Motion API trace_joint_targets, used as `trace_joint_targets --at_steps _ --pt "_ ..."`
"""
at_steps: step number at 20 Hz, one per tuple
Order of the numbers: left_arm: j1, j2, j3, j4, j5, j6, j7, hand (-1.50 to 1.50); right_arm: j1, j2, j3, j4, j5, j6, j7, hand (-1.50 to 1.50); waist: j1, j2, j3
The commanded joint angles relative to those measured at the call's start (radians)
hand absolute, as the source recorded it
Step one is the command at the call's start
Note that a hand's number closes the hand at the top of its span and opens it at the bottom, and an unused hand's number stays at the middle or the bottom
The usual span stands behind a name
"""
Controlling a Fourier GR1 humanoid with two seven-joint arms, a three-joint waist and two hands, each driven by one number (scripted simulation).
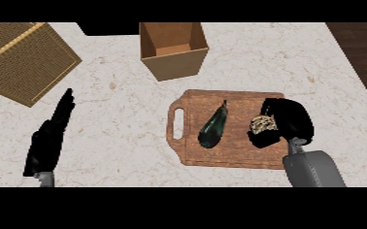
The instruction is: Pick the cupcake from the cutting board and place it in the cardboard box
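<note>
The cupcake (262,124) sits at the right side of the brown cutting board (237,155), mostly covered by my right hand (290,116), whose fingers and thumb curl round it. The open cardboard box (174,48) stands behind the board, up and to the left. My left hand (50,136) rests open at the left, fingers straight and pointing away, well apart from the board.
A dark green eggplant (213,125) lies on the board's middle, left of the cupcake. A woven basket (32,60) stands at the far left. A dark object (108,28) sits at the back edge beside the box.
</note>
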Motion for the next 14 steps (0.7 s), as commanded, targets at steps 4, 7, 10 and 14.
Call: trace_joint_targets --at_steps 4,7,10,14 --pt "-0.055 -0.003 0.001 0.042 -0.005 -0.002 0.011 0.0 0.03 0.12 0.094 -0.183 0.15 -0.078 0.485 1.5 0.021 0.004 0.001" --pt "-0.05 -0.03 -0.018 0.105 -0.032 0.016 -0.071 0.0 -0.033 0.121 0.138 -0.173 0.215 -0.097 0.591 1.5 0.033 0.009 0.002" --pt "-0.06 -0.001 0.009 0.065 0.008 -0.029 -0.005 0.0 -0.028 0.122 0.242 -0.268 0.181 -0.1 0.696 1.5 0.039 0.008 0.002" --pt "-0.033 0.004 -0.004 0.031 0.002 -0.037 -0.004 0.0 -0.057 0.122 0.224 -0.411 0.119 -0.197 0.548 1.5 0.041 0.006 0.003"
